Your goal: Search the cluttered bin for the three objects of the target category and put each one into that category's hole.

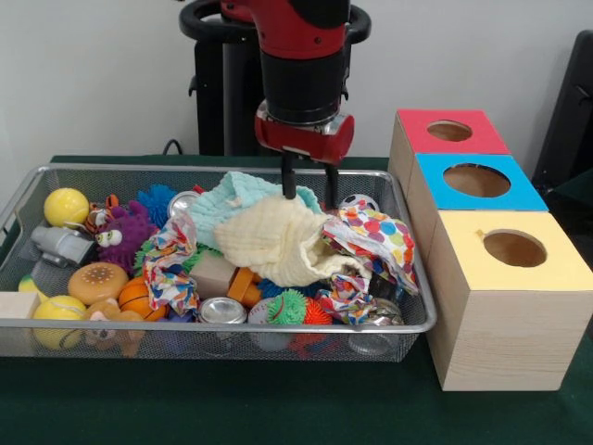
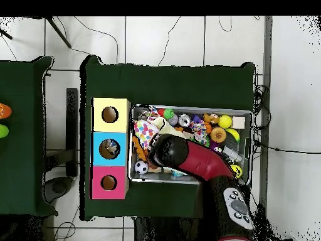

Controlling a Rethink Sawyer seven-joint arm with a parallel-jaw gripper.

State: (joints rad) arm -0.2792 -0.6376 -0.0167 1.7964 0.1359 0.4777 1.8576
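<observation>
In the front view, the bin [image 1: 56,324] fills the left and centre of the frame, resting on the dark green surface [image 1: 232,408]. At its left end lie a yellow ball [image 1: 66,206], a purple fuzzy toy [image 1: 125,232], a toy burger bun [image 1: 97,282] and a small basketball [image 1: 135,295]. Further right, a silver can [image 1: 222,311] lies near the front rim beside a green spiky ball [image 1: 289,306]. A cream cloth [image 1: 278,236] is heaped in the middle over a pale teal cloth [image 1: 227,199], with a polka-dot cloth [image 1: 375,236] to its right. The claw [image 1: 309,190] hangs from the red arm at centre top, its two dark fingers [image 1: 289,181] spread apart, tips at the cream cloth's upper edge, gripping nothing visible. On the right stand three wooden boxes in a row, topped red [image 1: 449,132], blue [image 1: 477,181] and yellow [image 1: 514,250], each with a round hole.
</observation>
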